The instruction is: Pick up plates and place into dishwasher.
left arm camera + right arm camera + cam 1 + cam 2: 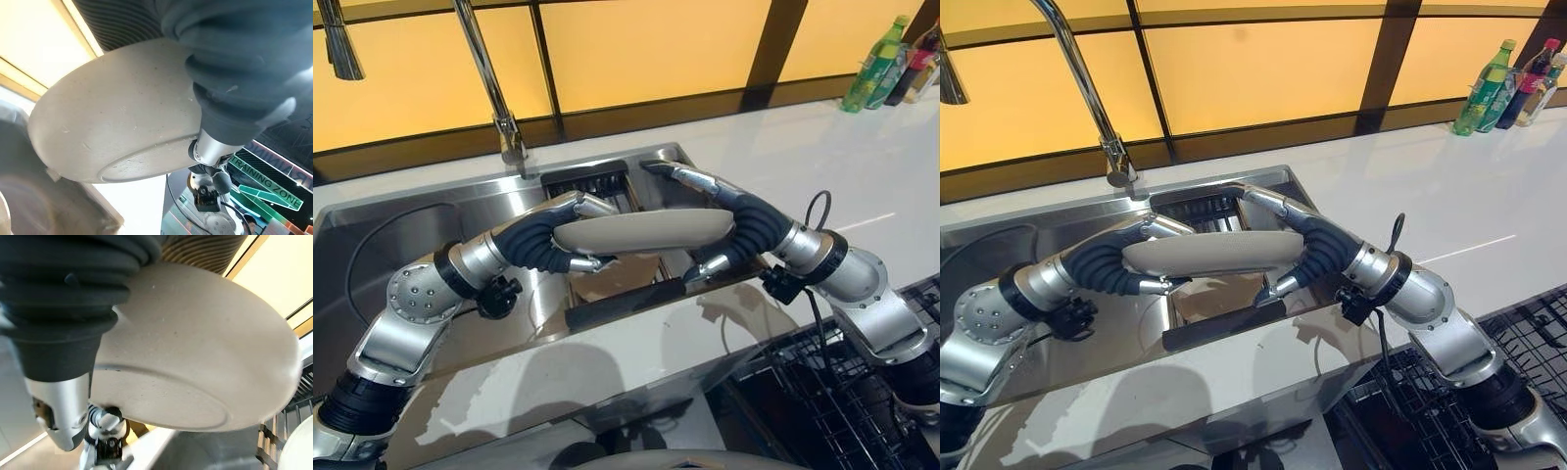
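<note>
A beige plate (641, 233) hangs level above the steel sink (372, 235), held at its left end. My left hand (570, 209) grips its left rim, fingers curled over the top and thumb underneath. On the right rim, my right hand (705, 184) is still open, fingers over the top and thumb tip below. The plate's underside with its foot ring (117, 117) shows in the left wrist view and again as the plate's base (195, 357) in the right wrist view. The dishwasher's black wire rack (842, 392) stands open at the lower right, below the counter edge.
A tall faucet (489, 78) rises behind the sink. A dark slotted drainer (592, 181) sits in the basin under the plate. The white counter (822, 166) stretches to the right, with bottles (876, 64) in the far corner. A pale round rim (298, 450) shows beside the wire rack.
</note>
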Controlling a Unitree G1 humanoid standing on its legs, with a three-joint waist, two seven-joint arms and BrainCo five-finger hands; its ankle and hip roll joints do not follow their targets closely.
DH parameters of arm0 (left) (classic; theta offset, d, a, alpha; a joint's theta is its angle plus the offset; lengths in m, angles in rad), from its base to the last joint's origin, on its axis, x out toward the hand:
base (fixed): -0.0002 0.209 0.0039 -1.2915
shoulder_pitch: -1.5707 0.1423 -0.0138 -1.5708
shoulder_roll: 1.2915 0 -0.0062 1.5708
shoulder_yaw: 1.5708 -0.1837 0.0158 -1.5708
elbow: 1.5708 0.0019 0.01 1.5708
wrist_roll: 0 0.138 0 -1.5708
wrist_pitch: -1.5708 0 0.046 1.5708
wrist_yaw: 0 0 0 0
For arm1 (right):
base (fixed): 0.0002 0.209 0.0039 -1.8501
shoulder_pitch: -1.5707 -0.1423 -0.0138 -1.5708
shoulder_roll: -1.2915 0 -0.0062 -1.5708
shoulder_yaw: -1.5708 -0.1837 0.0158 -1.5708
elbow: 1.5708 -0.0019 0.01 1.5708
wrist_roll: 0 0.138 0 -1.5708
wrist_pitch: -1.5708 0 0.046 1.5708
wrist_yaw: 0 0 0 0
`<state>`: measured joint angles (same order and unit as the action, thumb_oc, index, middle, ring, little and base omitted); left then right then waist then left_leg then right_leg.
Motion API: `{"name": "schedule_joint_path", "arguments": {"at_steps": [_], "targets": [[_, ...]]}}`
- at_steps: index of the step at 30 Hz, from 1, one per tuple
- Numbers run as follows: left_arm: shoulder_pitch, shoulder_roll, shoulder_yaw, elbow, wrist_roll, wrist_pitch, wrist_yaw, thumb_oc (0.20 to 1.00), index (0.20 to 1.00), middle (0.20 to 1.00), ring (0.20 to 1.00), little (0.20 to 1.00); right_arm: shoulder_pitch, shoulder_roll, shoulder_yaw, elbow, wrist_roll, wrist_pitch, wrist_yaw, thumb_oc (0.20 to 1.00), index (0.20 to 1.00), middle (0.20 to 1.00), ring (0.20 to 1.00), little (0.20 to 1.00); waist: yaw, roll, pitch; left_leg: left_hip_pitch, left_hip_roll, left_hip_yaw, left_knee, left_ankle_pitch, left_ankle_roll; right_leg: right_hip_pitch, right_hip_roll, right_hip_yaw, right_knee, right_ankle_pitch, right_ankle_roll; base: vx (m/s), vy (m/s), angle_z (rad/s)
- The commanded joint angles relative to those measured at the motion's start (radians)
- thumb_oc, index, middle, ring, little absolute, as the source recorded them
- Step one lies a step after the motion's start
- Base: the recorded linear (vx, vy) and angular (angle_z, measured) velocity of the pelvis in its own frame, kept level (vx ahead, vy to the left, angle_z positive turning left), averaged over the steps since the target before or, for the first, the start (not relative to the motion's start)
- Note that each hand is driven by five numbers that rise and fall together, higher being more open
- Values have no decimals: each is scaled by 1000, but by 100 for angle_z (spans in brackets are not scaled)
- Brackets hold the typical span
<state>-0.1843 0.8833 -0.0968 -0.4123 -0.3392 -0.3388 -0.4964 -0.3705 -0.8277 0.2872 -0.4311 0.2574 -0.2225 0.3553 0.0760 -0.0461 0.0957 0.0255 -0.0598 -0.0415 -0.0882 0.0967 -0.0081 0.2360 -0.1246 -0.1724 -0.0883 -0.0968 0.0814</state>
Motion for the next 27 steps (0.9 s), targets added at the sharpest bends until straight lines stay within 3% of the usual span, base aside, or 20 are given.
{"name": "schedule_joint_path", "arguments": {"at_steps": [1, 2, 3, 4, 5, 6, 27], "targets": [[-120, -8, -82, -19, -84, -31, 25, 200, 200, 200, 200, 200, -97, -24, 129, -73, 41, -17, 41, 1000, 1000, 1000, 1000, 1000, 37, 31, -102, 71, 31, 1, 4, -126, -8, -106, -21, -17, 74, 53, 53, 0, 0, 0], [-116, -9, -77, -17, -91, -32, 29, 200, 200, 200, 200, 200, -93, -25, 133, -77, 51, -15, 40, 956, 956, 956, 956, 956, 37, 32, -104, 72, 31, 2, 3, -126, -7, -106, -23, -19, 76, 51, 54, 0, 0, 0], [-113, -11, -76, -16, -89, -35, 31, 200, 200, 200, 200, 200, -90, -23, 132, -78, 55, -14, 39, 576, 576, 576, 576, 576, 37, 32, -105, 71, 31, 2, 3, -126, -7, -106, -23, -18, 78, 49, 53, 0, 0, 0], [-110, -13, -75, -16, -87, -37, 34, 200, 200, 200, 200, 200, -87, -19, 132, -79, 57, -11, 35, 476, 476, 476, 476, 476, 38, 33, -105, 71, 31, 1, 3, -125, -6, -108, -23, -18, 82, 48, 53, 0, 0, 0], [-110, -16, -77, -16, -85, -35, 39, 200, 200, 200, 200, 200, -84, -14, 132, -77, 57, -12, 32, 244, 244, 244, 244, 244, 38, 33, -104, 71, 30, 0, 4, -126, -5, -108, -24, -18, 87, 46, 53, 0, 0, 0], [-109, -19, -74, -19, -85, -31, 42, 200, 200, 200, 200, 200, -79, -9, 129, -79, 57, -12, 29, 200, 200, 200, 200, 200, 38, 33, -103, 71, 30, -2, 5, -125, -4, -109, -24, -18, 91, 45, 53, 0, 0, 0], [-107, -88, -54, -3, -58, -27, 76, 200, 200, 200, 200, 200, -21, 92, 61, -50, 10, -14, -103, 200, 200, 200, 200, 200, 37, 36, -92, 70, 28, -7, 11, -124, 6, -116, -23, -26, 145, 15, 49, -13, -1, 1]]}}
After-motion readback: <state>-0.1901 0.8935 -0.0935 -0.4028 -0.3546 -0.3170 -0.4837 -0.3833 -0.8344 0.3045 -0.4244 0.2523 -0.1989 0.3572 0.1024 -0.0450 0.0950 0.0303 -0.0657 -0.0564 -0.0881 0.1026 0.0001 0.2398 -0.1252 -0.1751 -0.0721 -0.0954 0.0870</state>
